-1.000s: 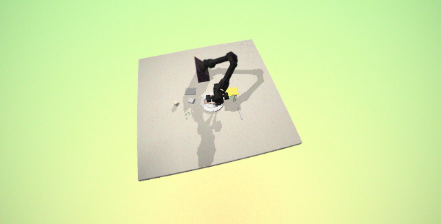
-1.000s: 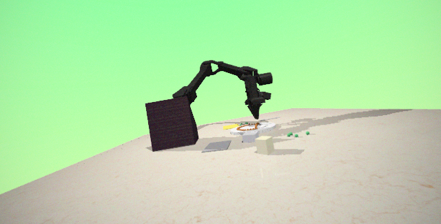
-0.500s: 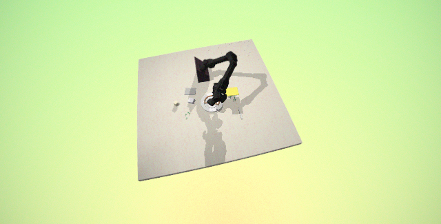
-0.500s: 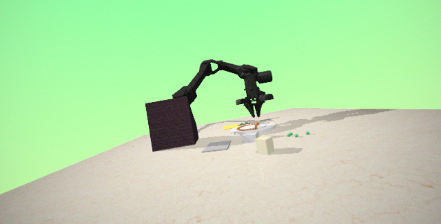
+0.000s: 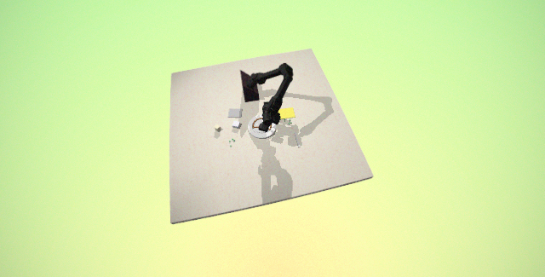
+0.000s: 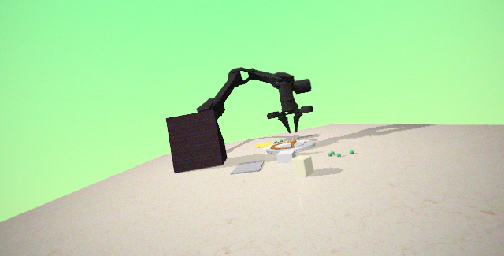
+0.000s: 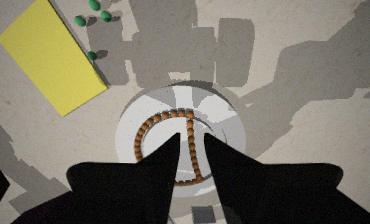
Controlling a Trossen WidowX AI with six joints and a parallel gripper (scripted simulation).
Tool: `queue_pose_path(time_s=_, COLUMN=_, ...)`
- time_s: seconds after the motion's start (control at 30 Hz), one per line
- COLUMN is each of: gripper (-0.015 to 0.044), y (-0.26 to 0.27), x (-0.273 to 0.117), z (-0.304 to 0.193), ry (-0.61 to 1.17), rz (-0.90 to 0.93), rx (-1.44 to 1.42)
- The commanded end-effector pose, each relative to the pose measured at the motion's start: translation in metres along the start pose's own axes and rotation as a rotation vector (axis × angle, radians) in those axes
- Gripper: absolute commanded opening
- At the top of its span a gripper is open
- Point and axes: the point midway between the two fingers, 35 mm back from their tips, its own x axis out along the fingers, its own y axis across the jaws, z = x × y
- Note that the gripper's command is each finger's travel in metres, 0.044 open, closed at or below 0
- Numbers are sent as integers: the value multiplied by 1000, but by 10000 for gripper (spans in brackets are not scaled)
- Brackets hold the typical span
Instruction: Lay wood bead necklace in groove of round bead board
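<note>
Bead necklace (image 5: 257, 119) (image 6: 276, 146) (image 7: 139, 137) lies on the round bead board (image 5: 255, 134) (image 6: 309, 145) (image 7: 126, 130). In the wrist view its curved part roughly follows the inner ring on one side; the rest cuts nearly straight across the middle, so that stretch is off the groove. Judged step: seating the strand, about half done.

Next move, as judged: lower onto the straight run, pinch a bead or two, draw them outward to the bare side of the groove. Risk: the tug may lift the seated curve.

Pose: arm (image 5: 284, 83) (image 6: 261, 76) arches from its dark block (image 5: 250, 89) (image 6: 197, 142) over to the board; wrist points down. Fingers (image 5: 263, 127) (image 6: 293, 132) stand partly open, nothing between them, tips above the board, clear of the beads. In the wrist view the straight run passes between the tips, below them. Yellow plate (image 5: 287, 112) (image 6: 263, 145) (image 7: 53, 57) lies beside the board on the counter (image 5: 204, 183) (image 6: 157, 209) (image 7: 306, 130).
</note>
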Motion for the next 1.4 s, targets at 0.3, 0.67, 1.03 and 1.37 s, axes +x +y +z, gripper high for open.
queue_pose_path(time_s=0.3, gripper=120, y=-1, x=11, z=1, ry=-1, rz=-2, rx=-16)
queue_pose_path(time_s=0.67, gripper=120, y=0, x=29, z=0, ry=-1, rz=0, rx=-14)
queue_pose_path(time_s=1.03, gripper=41, y=0, x=36, z=1, ry=2, rz=2, rx=-20)
queue_pose_path(time_s=1.37, gripper=0, y=0, x=36, z=1, ry=2, rz=2, rx=-20)
